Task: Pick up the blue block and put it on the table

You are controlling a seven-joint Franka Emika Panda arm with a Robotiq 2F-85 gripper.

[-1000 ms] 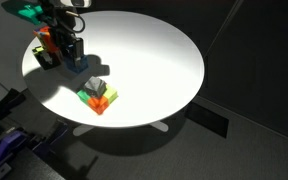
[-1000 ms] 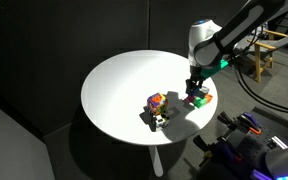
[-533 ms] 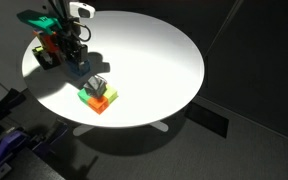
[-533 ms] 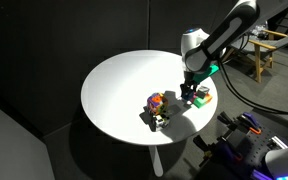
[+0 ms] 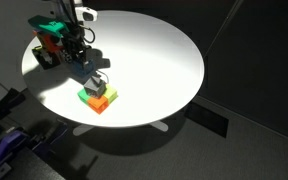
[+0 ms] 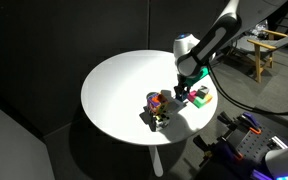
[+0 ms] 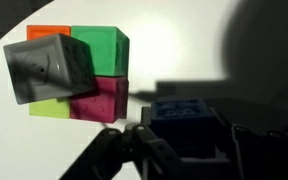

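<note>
The blue block [image 7: 180,112] sits between my gripper's [image 7: 189,142] dark fingers in the wrist view, and the gripper is shut on it. In both exterior views the gripper [image 5: 80,66] [image 6: 181,92] holds the blue block [image 5: 81,73] low over the round white table [image 5: 154,50] [image 6: 114,90]. It is beside the remaining blocks [image 5: 97,94] [image 6: 199,97]. Whether the block touches the tabletop I cannot tell. The wrist view shows that cluster close by: a grey block [image 7: 49,66] tilted over orange, green [image 7: 100,48], magenta [image 7: 99,100] and yellow-green blocks.
A small orange, purple and black toy cluster [image 5: 46,48] [image 6: 157,108] stands on the table on the other side of the gripper. Dark floor and curtain surround the table. Chairs and cables [image 6: 259,50] stand behind the arm.
The gripper has moved down and sideways off the block cluster with the blue block in it, toward the toy cluster. The other blocks have stayed put.
</note>
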